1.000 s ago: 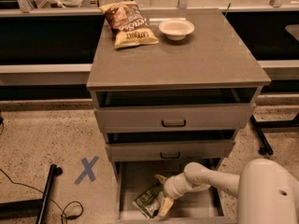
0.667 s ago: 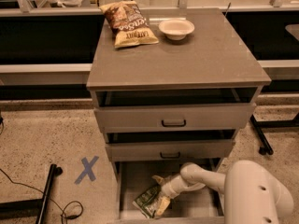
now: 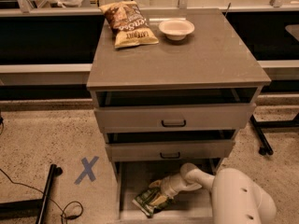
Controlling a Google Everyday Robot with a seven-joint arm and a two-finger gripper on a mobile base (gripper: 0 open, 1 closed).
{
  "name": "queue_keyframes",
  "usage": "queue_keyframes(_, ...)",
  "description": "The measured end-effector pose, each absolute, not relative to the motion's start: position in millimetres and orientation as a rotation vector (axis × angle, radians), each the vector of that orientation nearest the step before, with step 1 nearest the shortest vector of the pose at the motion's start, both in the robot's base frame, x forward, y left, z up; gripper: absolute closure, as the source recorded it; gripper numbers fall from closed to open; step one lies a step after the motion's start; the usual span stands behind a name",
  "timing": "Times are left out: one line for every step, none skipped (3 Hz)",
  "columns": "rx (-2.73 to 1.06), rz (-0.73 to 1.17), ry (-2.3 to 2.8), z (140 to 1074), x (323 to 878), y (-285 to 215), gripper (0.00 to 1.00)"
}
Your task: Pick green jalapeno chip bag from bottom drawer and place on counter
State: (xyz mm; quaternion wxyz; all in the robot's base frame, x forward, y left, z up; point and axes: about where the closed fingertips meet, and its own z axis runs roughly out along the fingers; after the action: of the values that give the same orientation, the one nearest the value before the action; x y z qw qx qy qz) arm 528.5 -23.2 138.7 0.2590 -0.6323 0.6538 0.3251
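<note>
The green jalapeno chip bag [image 3: 148, 200] lies crinkled on the floor of the open bottom drawer [image 3: 128, 176], towards its front left. My gripper [image 3: 162, 196] reaches down into the drawer from the right and sits on the bag's right end, touching it. The white arm [image 3: 236, 195] fills the lower right of the view and hides the drawer's right part. The counter [image 3: 196, 55] is the flat grey-brown top of the cabinet, above the drawers.
A brown-and-yellow chip bag [image 3: 128, 23] and a white bowl [image 3: 176, 28] sit at the counter's back. The two upper drawers [image 3: 174, 118] are partly pulled out above the gripper. A blue tape X [image 3: 87, 169] and a black stand leg [image 3: 46, 195] are on the floor to the left.
The arm's bulky white segment has shifted left, nearer the drawer. The gripper stays at the green bag's right end, and the bag has hardly moved.
</note>
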Motion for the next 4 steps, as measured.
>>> queue_keyframes(-1.706, 0.951, 1.716, 122.1, 531.0, -26.6, 0.65)
queue_keyframes(-1.703, 0.961, 1.706, 124.6, 531.2, -26.7, 0.89)
queue_keyframes(-1.703, 0.961, 1.706, 129.8, 531.2, -26.7, 1.00)
queue_keyframes(-1.703, 0.961, 1.706, 132.0, 531.2, -26.7, 1.00)
